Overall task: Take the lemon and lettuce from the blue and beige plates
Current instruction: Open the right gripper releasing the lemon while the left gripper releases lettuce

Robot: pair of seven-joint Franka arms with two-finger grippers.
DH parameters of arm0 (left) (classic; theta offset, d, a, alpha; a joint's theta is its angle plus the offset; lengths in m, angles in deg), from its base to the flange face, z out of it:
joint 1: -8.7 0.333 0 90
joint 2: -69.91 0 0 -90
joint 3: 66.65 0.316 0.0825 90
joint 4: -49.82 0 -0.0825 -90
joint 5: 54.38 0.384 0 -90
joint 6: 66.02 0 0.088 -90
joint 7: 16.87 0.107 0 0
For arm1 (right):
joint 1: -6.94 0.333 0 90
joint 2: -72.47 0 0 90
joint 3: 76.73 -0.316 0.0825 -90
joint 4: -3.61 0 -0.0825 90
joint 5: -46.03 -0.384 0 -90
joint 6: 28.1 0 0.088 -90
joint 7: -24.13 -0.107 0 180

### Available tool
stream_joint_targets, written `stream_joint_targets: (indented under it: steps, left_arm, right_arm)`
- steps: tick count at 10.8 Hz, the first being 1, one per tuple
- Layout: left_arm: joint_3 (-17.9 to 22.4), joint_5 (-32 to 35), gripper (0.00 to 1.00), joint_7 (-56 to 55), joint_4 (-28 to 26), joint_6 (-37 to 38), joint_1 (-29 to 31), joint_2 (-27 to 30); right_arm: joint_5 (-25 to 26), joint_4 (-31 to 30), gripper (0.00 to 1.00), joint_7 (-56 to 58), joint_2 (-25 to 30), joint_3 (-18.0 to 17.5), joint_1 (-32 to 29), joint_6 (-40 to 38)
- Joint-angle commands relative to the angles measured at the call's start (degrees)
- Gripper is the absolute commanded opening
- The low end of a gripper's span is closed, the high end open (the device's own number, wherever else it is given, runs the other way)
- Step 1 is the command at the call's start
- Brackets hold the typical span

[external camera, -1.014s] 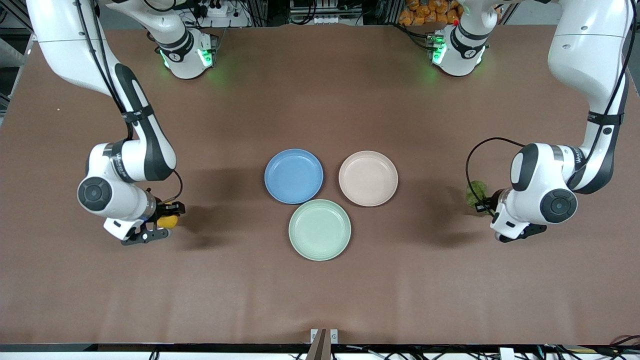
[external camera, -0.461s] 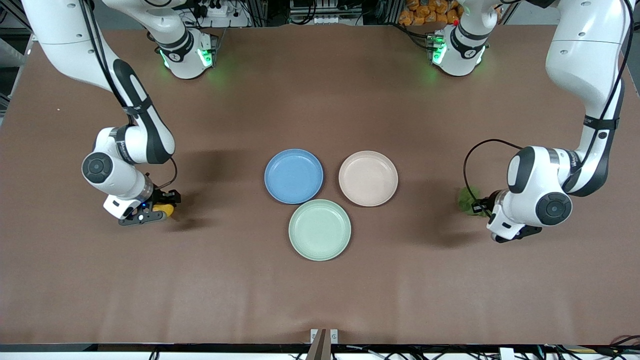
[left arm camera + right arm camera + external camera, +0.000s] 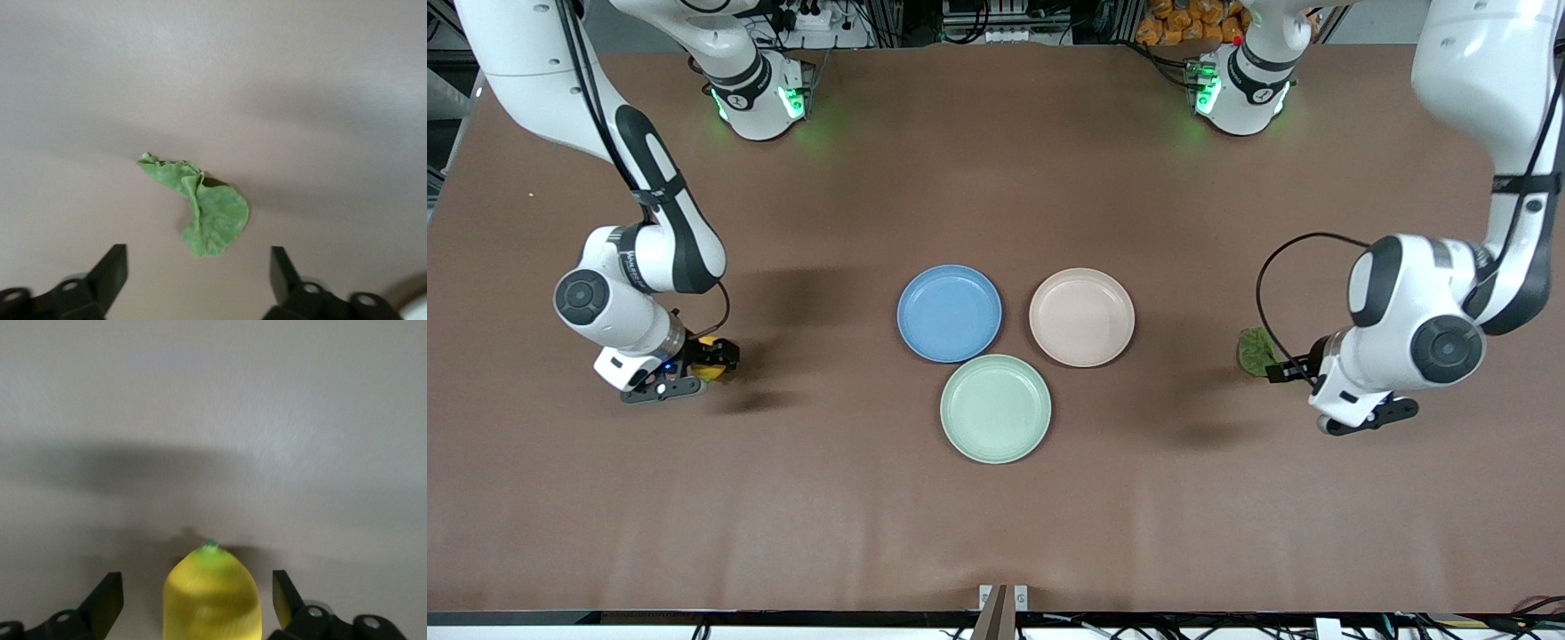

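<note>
The left pincer [image 3: 199, 280] is held open over the released lettuce [image 3: 203, 208], and the right pincer [image 3: 197, 603] open around the lemon [image 3: 211, 597], both well apart from the blue plate [image 3: 949, 313].

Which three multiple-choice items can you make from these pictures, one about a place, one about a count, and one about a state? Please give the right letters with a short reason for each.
1. Where is the lettuce?
A. on the bare table, toward the left arm's end
B. on the beige plate
C. in the green plate

2. How many plates are on the table?
A. two
B. three
C. four

3. What is the state of the left pincer?
A. shut on the lettuce
B. shut on a plate
C. open, holding nothing

Answers:
1 A: the leaf lies flat on the brown table, apart from the beige plate.
2 B: the blue plate, the beige one and the green plate are all that show.
3 C: in the left wrist view its fingers stand wide apart, with the lettuce lying free.
</note>
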Motion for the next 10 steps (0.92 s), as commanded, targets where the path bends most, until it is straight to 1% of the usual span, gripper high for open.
stream_joint_targets:
  steps: [1,2,3,4,6,7,9,10]
  left_arm:
    - [-0.9,0.9,1.0,2.5,-0.1,4.2,0.3,5.4]
    - [-1.1,0.6,1.0,2.8,0.0,6.0,0.3,7.3]
    - [-1.5,0.5,1.0,2.9,0.0,7.6,0.3,9.8]
    - [-2.3,0.4,1.0,3.1,0.0,8.3,0.4,12.0]
    - [-3.6,0.3,1.0,3.2,0.0,10.6,0.4,16.0]
    - [-4.2,-0.2,1.0,3.2,0.0,11.6,0.4,17.9]
    - [-4.3,-2.9,1.0,4.9,0.6,13.7,0.6,20.3]
    - [-4.3,-3.0,1.0,6.2,1.8,15.4,0.6,20.9]
  right_arm:
    - [0.2,5.6,1.0,-0.1,4.3,-0.6,-0.3,-11.4]
    - [0.3,6.4,1.0,-0.3,6.6,-0.6,-0.2,-14.6]
    - [0.3,6.1,1.0,-0.2,9.2,-0.7,-0.1,-15.2]
    - [0.3,5.9,1.0,0.0,12.0,-0.8,-0.2,-17.9]
    - [0.3,5.9,1.0,-0.3,17.6,-2.2,-0.2,-26.9]
    - [0.3,5.9,1.0,-0.3,19.9,-2.9,-1.4,-29.7]
    - [0.3,5.9,1.0,-0.2,23.8,-2.9,-3.4,-35.3]
    - [0.3,6.0,1.0,-0.1,25.9,-2.9,-3.6,-37.9]
